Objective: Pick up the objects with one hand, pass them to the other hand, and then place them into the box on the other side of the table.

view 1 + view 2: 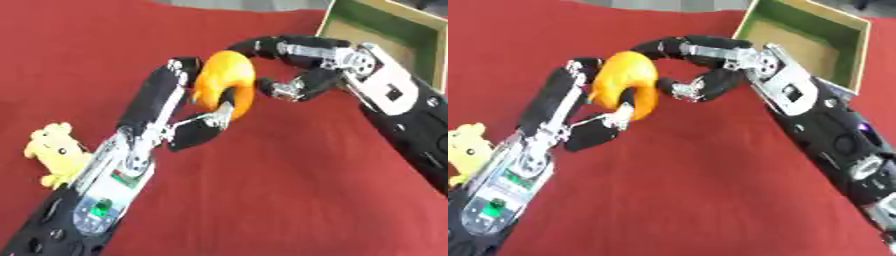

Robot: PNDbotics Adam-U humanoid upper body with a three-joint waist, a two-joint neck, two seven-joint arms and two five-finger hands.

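Observation:
An orange rounded object (226,82) is held above the red cloth by my left hand (175,95). The left fingers curl behind its left side and the thumb presses its lower front. My right hand (754,65) reaches in from the right. Its fingers (667,46) arch over the top of the orange object and touch it. The right thumb (689,91) stops a little short of the object's right side. The box (750,22), green inside with a tan rim, stands at the upper right, behind the right hand.
A yellow plush toy (52,150) lies on the red cloth (280,190) at the left, beside my left forearm. The red cloth stretches wide across the middle and front.

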